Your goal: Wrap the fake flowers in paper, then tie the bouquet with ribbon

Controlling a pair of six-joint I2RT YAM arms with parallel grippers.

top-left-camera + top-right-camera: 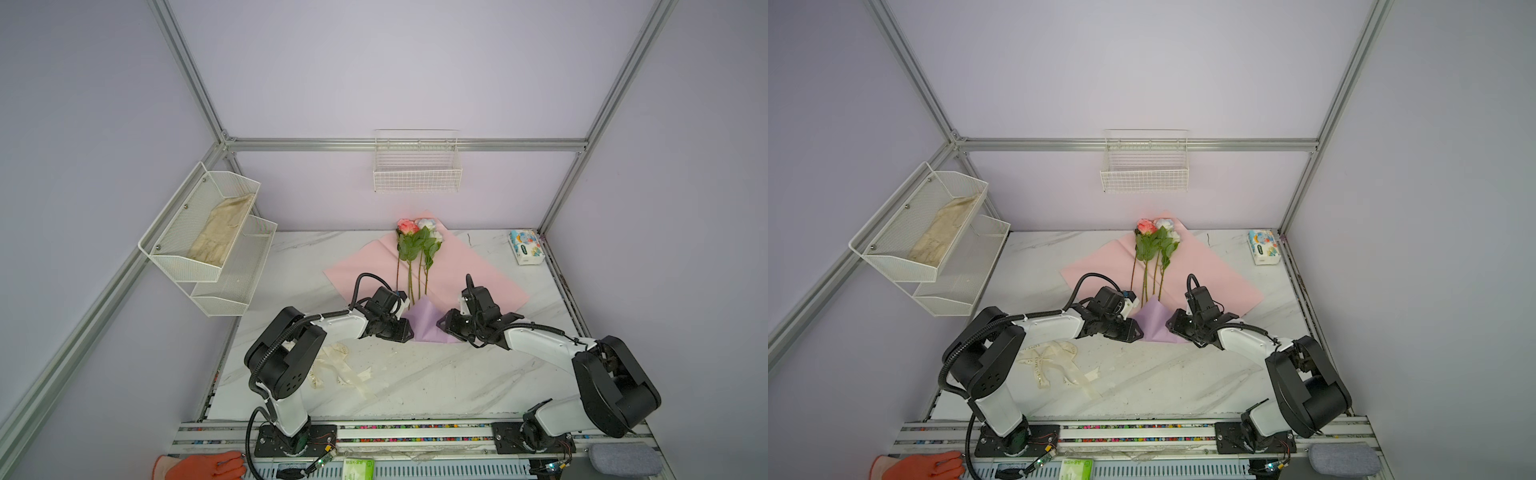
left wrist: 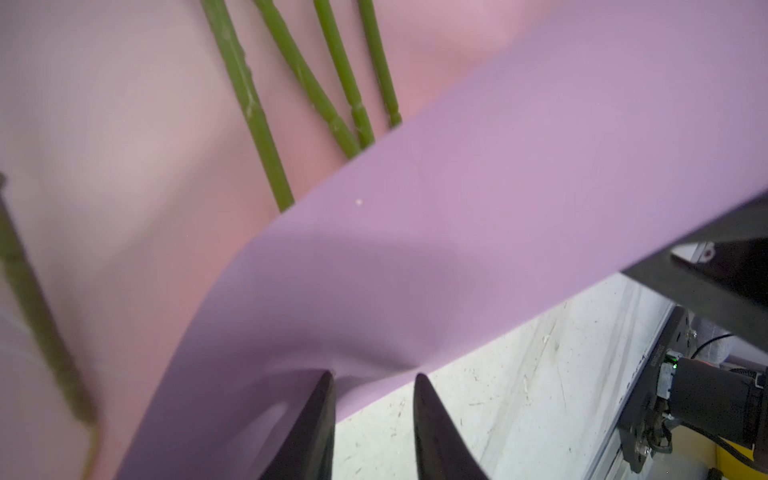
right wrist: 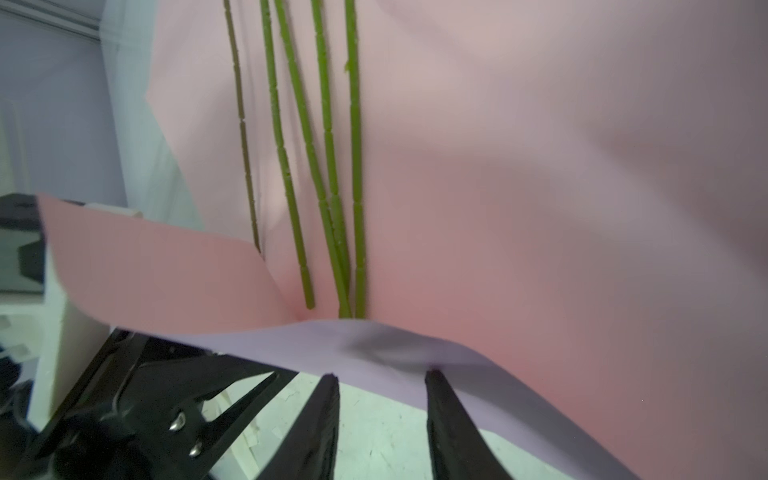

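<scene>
My left hand (image 2: 374, 376) and right hand (image 3: 382, 374) reach low toward each other, unclenched, tips against lilac flap (image 1: 428, 322). The bouquet of fake flowers (image 1: 417, 249) lies on pink paper (image 1: 361, 266) on table (image 1: 436, 382), stems (image 2: 266, 137) under flap

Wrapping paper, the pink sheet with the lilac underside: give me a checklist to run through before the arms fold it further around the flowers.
1. Bouquet of fake flowers lying on the pink paper, stems toward the arms: ok.
2. Lilac flap turned up over the stems: ok.
3. All stem ends covered: not ok; one stem end shows short of the flap.
4. Left hand gripping the flap: not ok; jaws stand apart at its edge.
5. Right hand gripping the flap: not ok; jaws stand apart at its edge.
6. Ribbon loose and apart from the paper: ok.
</scene>
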